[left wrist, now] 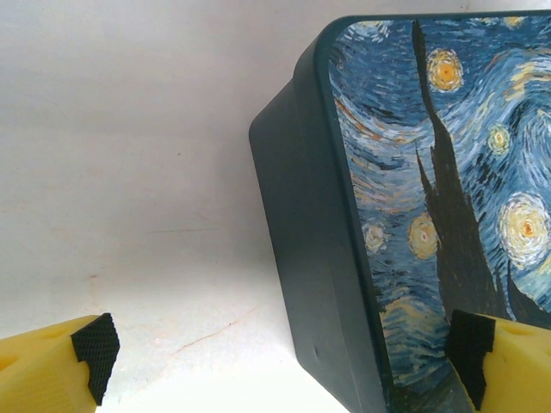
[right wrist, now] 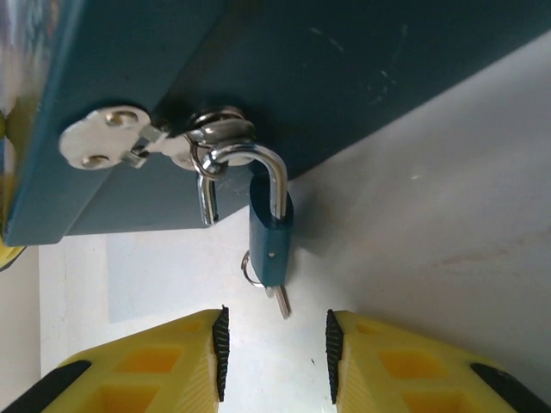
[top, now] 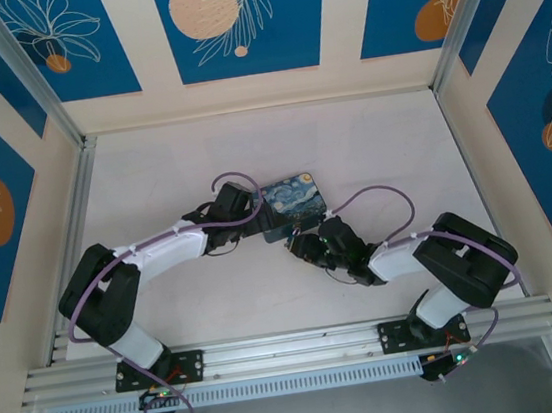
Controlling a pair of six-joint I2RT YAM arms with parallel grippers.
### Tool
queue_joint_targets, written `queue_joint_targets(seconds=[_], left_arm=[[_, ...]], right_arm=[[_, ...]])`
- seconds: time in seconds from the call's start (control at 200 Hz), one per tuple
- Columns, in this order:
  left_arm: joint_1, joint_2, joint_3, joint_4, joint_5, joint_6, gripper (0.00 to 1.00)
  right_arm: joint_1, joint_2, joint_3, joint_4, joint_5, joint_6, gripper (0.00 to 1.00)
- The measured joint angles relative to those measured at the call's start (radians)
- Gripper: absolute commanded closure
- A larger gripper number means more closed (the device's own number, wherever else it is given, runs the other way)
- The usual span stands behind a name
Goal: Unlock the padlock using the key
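The right gripper (right wrist: 274, 353) was seen released, empty. Just ahead of it the padlock (right wrist: 270, 245) hung from the box (right wrist: 362, 69), with the key (right wrist: 281, 301) projecting toward the gripper. The left gripper (left wrist: 281, 346) was spread wide across the box's edge.

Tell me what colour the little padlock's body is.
The padlock body is blue; the right wrist view shows it best.
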Motion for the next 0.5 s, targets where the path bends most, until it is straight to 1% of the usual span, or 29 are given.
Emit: queue_joint_targets(seconds=[0.235, 0.5], left_arm=[[0.0, 0.001, -0.003, 0.005, 0.004, -0.011, 0.0], [0.0, 0.006, -0.011, 0.039, 0.01, -0.018, 0.0]], right_arm=[[0.0, 0.063, 0.042, 0.034, 0.008, -0.001, 0.64], [0.006, 0.093, 0.068, 0.032, 0.044, 0.003, 0.71]])
